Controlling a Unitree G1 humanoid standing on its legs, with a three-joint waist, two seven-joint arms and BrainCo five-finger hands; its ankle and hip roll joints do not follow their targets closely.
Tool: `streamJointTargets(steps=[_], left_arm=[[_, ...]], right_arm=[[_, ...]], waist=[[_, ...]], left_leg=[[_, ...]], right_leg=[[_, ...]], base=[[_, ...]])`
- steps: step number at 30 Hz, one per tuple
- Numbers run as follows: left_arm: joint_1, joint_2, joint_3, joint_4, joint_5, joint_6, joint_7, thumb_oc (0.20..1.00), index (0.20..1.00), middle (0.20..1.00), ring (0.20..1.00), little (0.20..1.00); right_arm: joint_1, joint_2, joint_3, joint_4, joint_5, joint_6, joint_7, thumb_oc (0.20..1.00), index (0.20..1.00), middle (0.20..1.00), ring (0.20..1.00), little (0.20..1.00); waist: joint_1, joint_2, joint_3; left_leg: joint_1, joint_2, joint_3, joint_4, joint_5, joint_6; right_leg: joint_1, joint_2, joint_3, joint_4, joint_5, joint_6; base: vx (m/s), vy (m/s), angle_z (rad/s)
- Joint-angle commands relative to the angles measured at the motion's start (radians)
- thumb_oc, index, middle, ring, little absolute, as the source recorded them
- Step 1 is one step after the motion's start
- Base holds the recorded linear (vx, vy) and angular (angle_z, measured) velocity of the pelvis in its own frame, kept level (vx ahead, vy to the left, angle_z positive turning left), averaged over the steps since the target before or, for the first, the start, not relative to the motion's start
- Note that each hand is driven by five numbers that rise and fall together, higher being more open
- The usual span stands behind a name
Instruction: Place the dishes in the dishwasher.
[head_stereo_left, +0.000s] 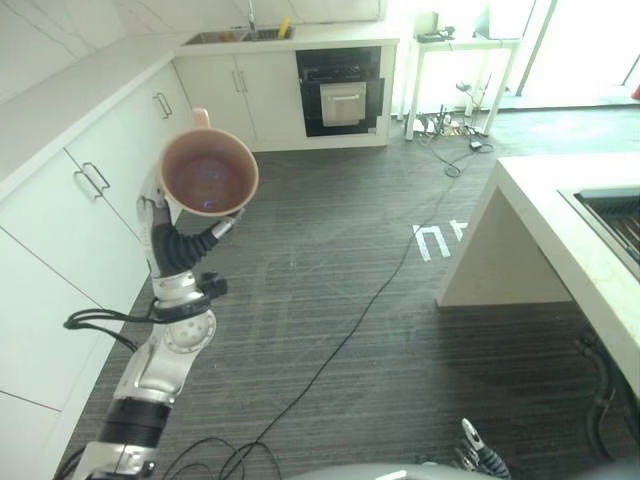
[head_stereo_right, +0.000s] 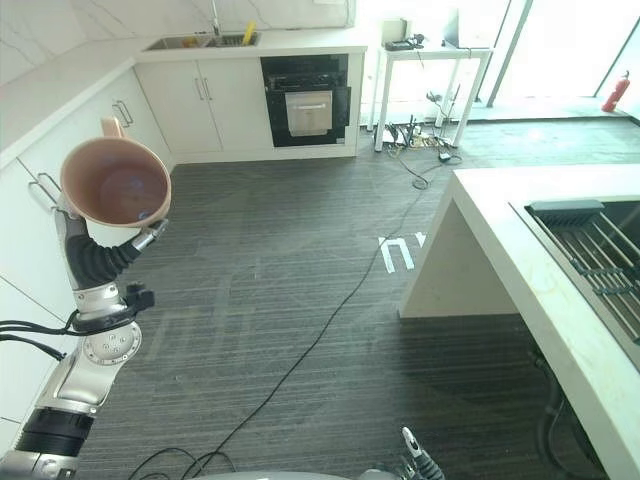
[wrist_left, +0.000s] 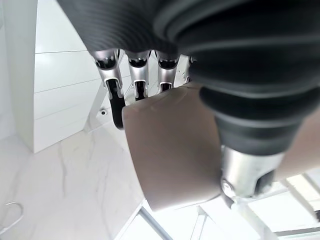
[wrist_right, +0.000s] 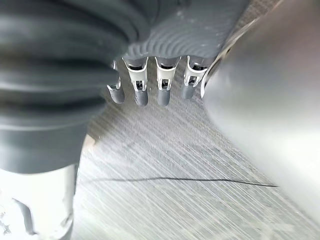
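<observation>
Tilting its round mouth toward the camera, the smooth pinkish-tan ceramic cup (head_stereo_left: 209, 172) sits at the left of the frame, upper half, its small loop handle pointing up and away. The left hand (head_stereo_left: 178, 243) has its dark-tipped fingers and thumb curled round the cup's wall from below. Behind lie white cabinet doors (head_stereo_left: 90, 190) and striped dark-grey flooring (head_stereo_left: 340, 260). The right hand (wrist_right: 150, 87) hangs with fingers loosely straight, empty.
</observation>
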Motion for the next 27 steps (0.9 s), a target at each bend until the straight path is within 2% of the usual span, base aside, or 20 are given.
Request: streamJointTargets(steps=[1, 6, 12, 13, 17, 22, 27], left_arm=[[-0.065, 0.006, 0.058, -0.047, -0.031, -0.022, -0.009, 0.200, 0.200, 0.200, 0.200, 0.200], [-0.041, 0.003, 0.080, -0.070, -0.046, -0.002, -0.049, 0.200, 0.200, 0.200, 0.200, 0.200], [-0.023, 0.022, 0.098, -0.099, -0.066, 0.014, -0.069, 0.200, 0.200, 0.200, 0.200, 0.200], [-0.130, 0.003, -0.058, -0.026, -0.065, 0.030, -0.071, 0.200, 0.200, 0.200, 0.200, 0.200], [-0.126, 0.004, -0.071, 0.003, -0.085, 0.055, -0.075, 0.200, 0.200, 0.200, 0.200, 0.200], [-0.116, 0.020, -0.063, 0.022, -0.094, 0.044, -0.077, 0.200, 0.200, 0.200, 0.200, 0.200], [-0.097, 0.026, -0.039, 0.002, -0.096, 0.056, -0.091, 0.200, 0.200, 0.200, 0.200, 0.200]], right_arm=[[-0.028, -0.014, 0.025, 0.056, 0.016, 0.049, 0.141, 1.000, 1.000, 1.000, 1.000, 1.000], [-0.036, -0.044, 0.027, 0.172, -0.014, 0.055, 0.246, 1.000, 1.000, 1.000, 1.000, 1.000], [-0.025, -0.057, 0.017, 0.189, -0.061, 0.054, 0.279, 1.000, 1.000, 1.000, 1.000, 1.000], [-0.032, -0.064, 0.017, 0.100, -0.035, -0.020, 0.209, 1.000, 1.000, 1.000, 1.000, 1.000], [-0.048, -0.060, 0.040, 0.071, 0.017, -0.025, 0.181, 1.000, 1.000, 1.000, 1.000, 1.000], [-0.061, -0.062, 0.032, 0.079, 0.000, -0.036, 0.123, 1.000, 1.000, 1.000, 1.000, 1.000], [-0.062, -0.063, 0.020, 0.114, -0.050, -0.040, 0.114, 1.000, 1.000, 1.000, 1.000, 1.000]], waist=[[-0.005, -0.005, 0.025], [0.014, -0.002, 0.014], [0.018, 0.002, 0.004], [-0.049, -0.013, 0.024], [-0.046, -0.004, 0.014], [-0.037, 0.007, 0.004], [-0.024, 0.012, -0.006]], left_leg=[[0.018, 0.090, 0.024, 0.009, -0.101, -0.097], [0.020, 0.101, 0.027, 0.013, -0.094, -0.107], [0.027, 0.115, 0.053, 0.006, -0.091, -0.116], [-0.014, 0.103, 0.081, 0.024, -0.069, -0.105], [0.005, 0.105, 0.078, 0.018, -0.068, -0.107], [0.011, 0.112, 0.071, 0.008, -0.061, -0.115], [0.010, 0.123, 0.070, 0.007, -0.053, -0.128]], right_leg=[[-0.019, -0.001, 0.006, 0.082, -0.124, 0.037], [0.017, 0.009, -0.004, 0.046, -0.125, 0.030], [0.041, 0.002, -0.038, 0.032, -0.129, 0.032], [0.018, 0.063, 0.063, 0.054, -0.139, 0.006], [0.030, 0.069, 0.057, 0.067, -0.153, 0.001], [0.042, 0.078, 0.042, 0.067, -0.161, -0.005], [0.059, 0.081, 0.029, 0.036, -0.152, -0.006]], base=[[0.01, -0.075, 0.03], [0.03, -0.040, 0.10], [0.05, 0.015, 0.03], [0.02, -0.001, 0.06], [-0.03, -0.048, -0.07], [-0.02, -0.065, -0.03], [0.02, -0.083, 0.02]])
